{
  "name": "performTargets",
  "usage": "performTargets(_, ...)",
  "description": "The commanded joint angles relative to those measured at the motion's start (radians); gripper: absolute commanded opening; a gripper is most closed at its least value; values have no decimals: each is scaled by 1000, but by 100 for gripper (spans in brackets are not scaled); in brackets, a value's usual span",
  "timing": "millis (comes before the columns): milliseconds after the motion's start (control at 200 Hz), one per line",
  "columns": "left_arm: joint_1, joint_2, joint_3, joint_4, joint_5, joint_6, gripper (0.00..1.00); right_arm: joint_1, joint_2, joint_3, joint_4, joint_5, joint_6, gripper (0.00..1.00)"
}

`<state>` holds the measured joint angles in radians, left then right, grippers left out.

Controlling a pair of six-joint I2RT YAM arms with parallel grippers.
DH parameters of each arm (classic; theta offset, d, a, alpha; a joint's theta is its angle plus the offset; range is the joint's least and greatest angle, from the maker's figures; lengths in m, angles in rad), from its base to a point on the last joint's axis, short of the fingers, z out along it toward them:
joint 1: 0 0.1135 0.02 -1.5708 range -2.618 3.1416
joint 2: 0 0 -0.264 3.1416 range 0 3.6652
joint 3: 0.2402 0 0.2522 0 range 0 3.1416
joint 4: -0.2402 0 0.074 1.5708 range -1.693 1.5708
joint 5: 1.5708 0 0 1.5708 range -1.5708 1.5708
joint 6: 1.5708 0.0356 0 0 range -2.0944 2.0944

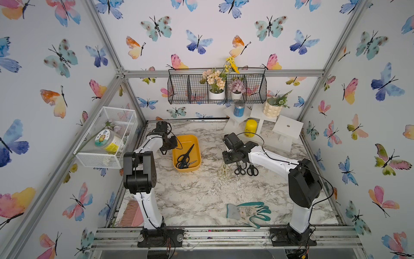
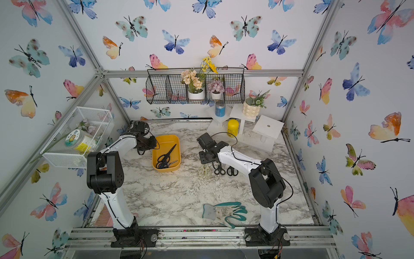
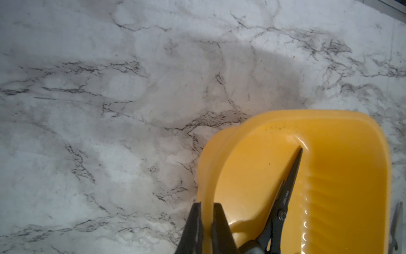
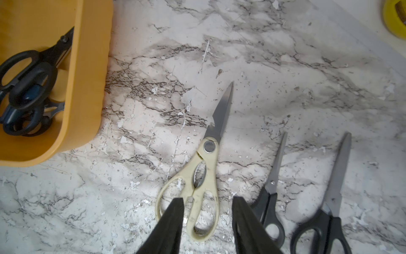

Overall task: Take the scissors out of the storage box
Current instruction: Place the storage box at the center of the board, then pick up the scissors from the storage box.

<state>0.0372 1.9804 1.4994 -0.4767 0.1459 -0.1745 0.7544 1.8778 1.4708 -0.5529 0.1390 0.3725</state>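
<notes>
Pinching storage box (image 3: 252,176) rim with left gripper (image 3: 206,205); right gripper (image 4: 207,199) jaws apart over cream shears (image 4: 206,167), 2 black scissors (image 4: 272,182) beside on table (image 4: 285,77).

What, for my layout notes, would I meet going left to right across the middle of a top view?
white mesh basket → yellow box → cream-handled shears → smaller black scissors → larger black scissors

Top views: high at front, angled down over whole tabletop (image 1: 201,201) (near-identical pair). Wrist views: close, looking down past fingers (image 3: 223,233); shared there: storage box (image 4: 87,77).
</notes>
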Motion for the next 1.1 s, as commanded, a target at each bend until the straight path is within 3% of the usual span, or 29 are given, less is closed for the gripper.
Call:
performTargets(0, 36, 10, 45, 4, 43, 13, 13, 3, -10, 3, -33, 19, -20, 42)
performTargets(65, 40, 0, 50, 2, 46, 11, 23, 2, -9, 8, -33, 17, -24, 42)
performTargets(260, 31, -99, 28, 1, 39, 1, 36, 2, -14, 14, -32, 18, -37, 41)
performTargets(601, -126, -202, -127, -102, -63, 65, 28, 2, -17, -4, -14, -22, -38, 41)
performTargets(1096, -129, -87, -166, -99, -55, 56, 25, 3, -17, -1, -22, -42, -56, 41)
